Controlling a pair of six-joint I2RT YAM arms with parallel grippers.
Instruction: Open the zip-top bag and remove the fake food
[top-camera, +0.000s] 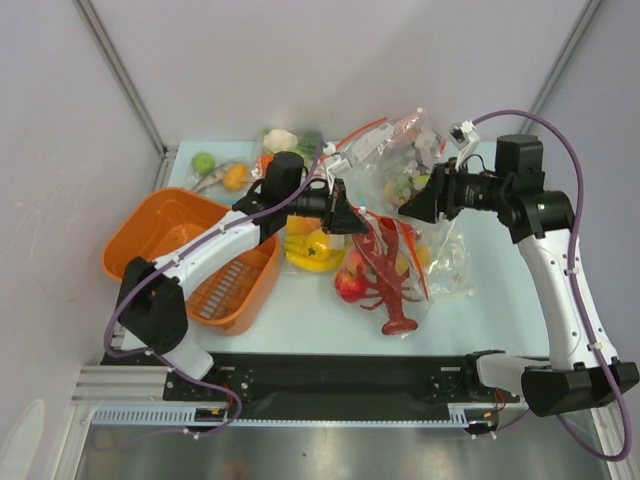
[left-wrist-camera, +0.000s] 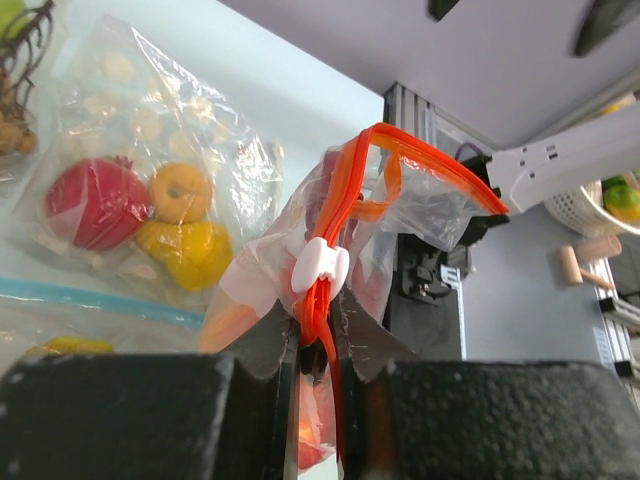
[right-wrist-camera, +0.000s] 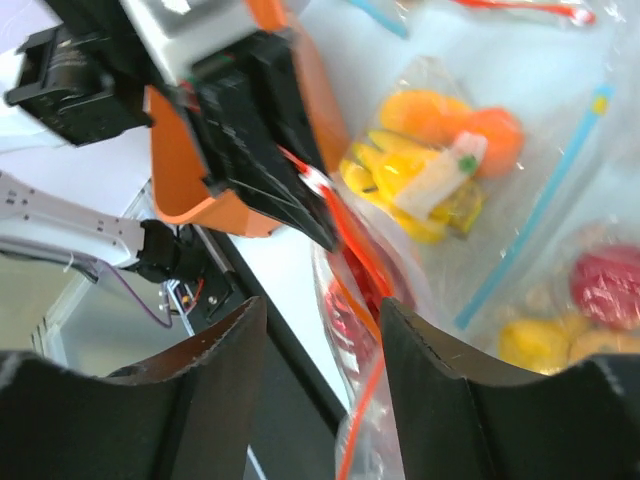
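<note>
The zip-top bag (top-camera: 440, 262) hangs from my left gripper above the table with a dark-red lobster (top-camera: 388, 275) and a red apple (top-camera: 349, 286) inside. My left gripper (top-camera: 346, 216) is shut on the bag's orange-red zip strip (left-wrist-camera: 345, 190), just below the white slider (left-wrist-camera: 320, 264); its fingers (left-wrist-camera: 262, 350) pinch the strip and lift that end of the mouth. My right gripper (top-camera: 408, 208) is open and faces the left one. In the right wrist view the strip (right-wrist-camera: 362, 432) and bag film run between its spread fingers (right-wrist-camera: 225, 345), touching neither.
An orange basket (top-camera: 165, 240) stands at the left. A blue-zip bag with bananas (top-camera: 310, 250) lies under the left gripper. Another clear bag of fruit (top-camera: 405, 160) sits at the back. A cauliflower (top-camera: 280, 138) and loose fruits (top-camera: 203, 162) sit at the back left.
</note>
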